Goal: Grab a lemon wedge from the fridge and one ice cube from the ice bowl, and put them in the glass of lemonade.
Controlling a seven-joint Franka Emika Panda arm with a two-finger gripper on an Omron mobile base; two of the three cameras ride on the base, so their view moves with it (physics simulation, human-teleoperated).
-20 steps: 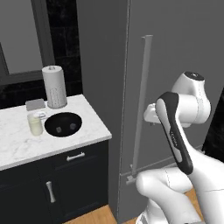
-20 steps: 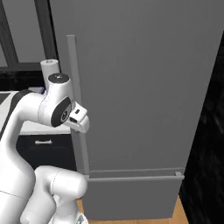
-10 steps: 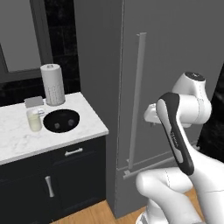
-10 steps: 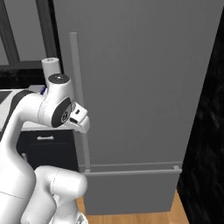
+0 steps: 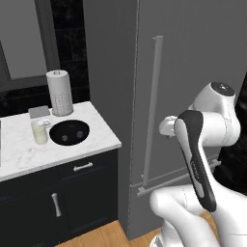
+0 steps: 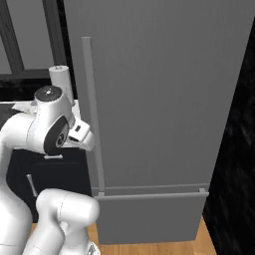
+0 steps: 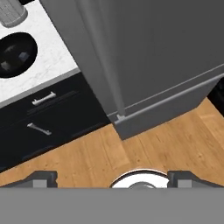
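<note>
The fridge [image 6: 164, 94] stands shut, its long bar handle [image 5: 153, 108] upright on the grey door. The lemon wedge is hidden. On the marble counter [image 5: 91, 140] to the left sit the black ice bowl [image 5: 70, 132], with pale cubes in it, and the glass of lemonade [image 5: 39, 131] beside it. My gripper [image 7: 113, 178] is open, its fingertips [image 7: 41, 177] wide apart with nothing between them, looking down at the floor before the fridge. In the hand view, the ice bowl [image 7: 15, 54] lies at the top left.
A paper towel roll [image 5: 60, 92] stands behind the bowl at the counter's back. Dark cabinet drawers with metal pulls [image 7: 41, 99] run under the counter. A grey drawer front [image 6: 149, 214] closes the fridge's bottom. Wooden floor [image 7: 144, 148] lies before it.
The whole picture has shifted a little, so the base has moved slightly. The arm has drawn back a little from the fridge and the gripper stays open.
</note>
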